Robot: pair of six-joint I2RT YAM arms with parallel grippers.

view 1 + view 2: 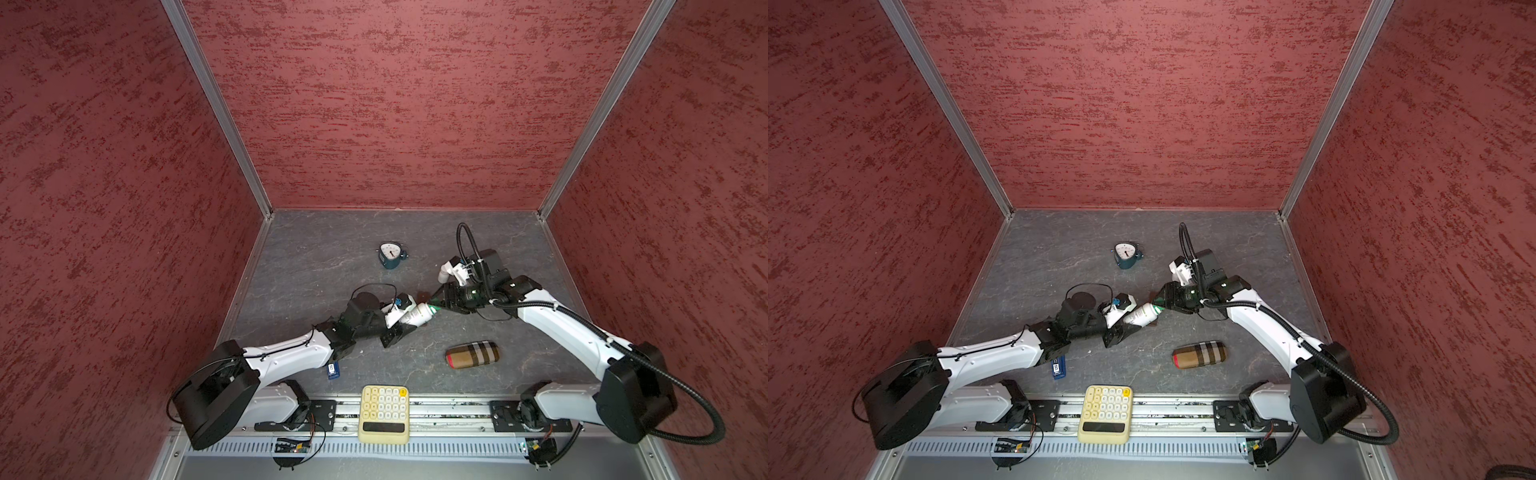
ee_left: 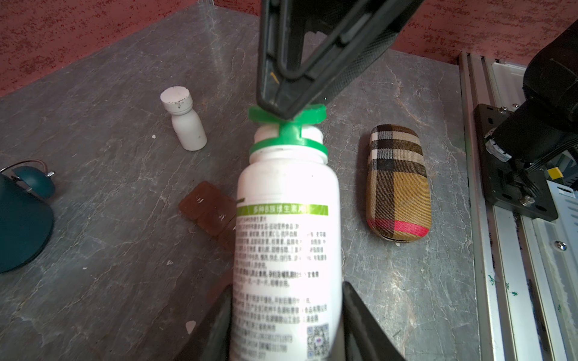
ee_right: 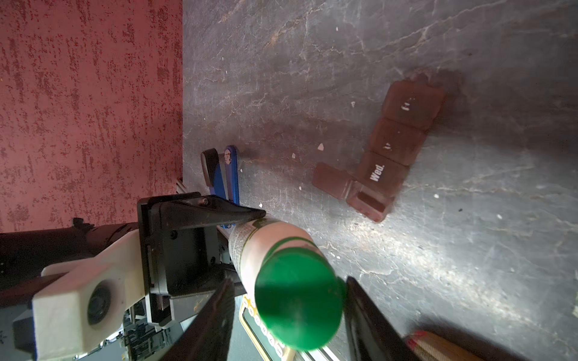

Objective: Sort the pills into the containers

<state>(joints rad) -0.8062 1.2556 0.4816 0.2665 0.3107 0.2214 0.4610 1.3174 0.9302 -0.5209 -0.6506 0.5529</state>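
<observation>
on the containers (image 3: 395,147), "wed." (white print)

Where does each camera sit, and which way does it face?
Top views: overhead at the front, facing down at the table; left arm and right arm show whole.
Left wrist: behind the left gripper, looking along the bottle toward the right gripper.
Right wrist: behind the right gripper, facing the green cap.
Shared: both wrist views show the containers.
</observation>
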